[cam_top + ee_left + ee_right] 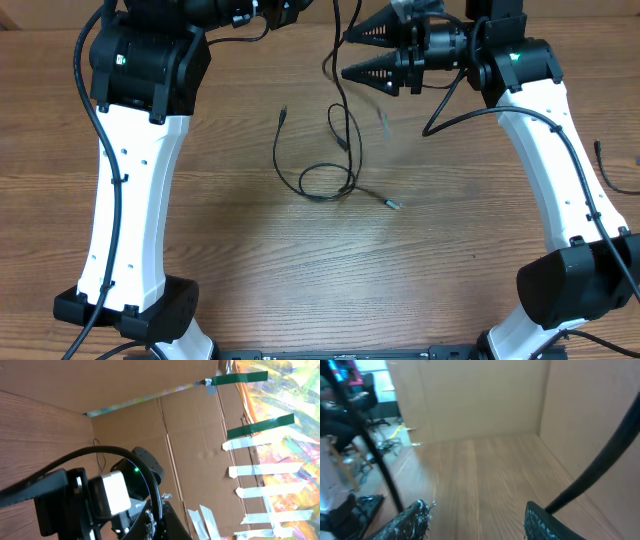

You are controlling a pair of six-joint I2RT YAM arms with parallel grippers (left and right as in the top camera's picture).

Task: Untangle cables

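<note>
My left arm (128, 200) and right arm (560, 170) are white with black joints (150, 60), black wires (100, 130) and a green light (515, 57) each; my right pincer (345, 55) has black toothed fingers (385, 70).

Cables (277, 150): black. Table (420, 270): brown wood grain. Arms (130, 200): white links, black joints, green indicator lights. Wall (190, 450): tan cardboard. Tape (239, 379): green strips above, white strips below. Sheet (295, 405): multicoloured painted streaks.

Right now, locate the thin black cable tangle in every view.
Overhead: thin black cable tangle at table centre, one strand rising toward the top edge.
Left wrist: not clearly in it.
Right wrist: likely the blurred dark strand at left.
Shared landmark: brown wooden table.
</note>
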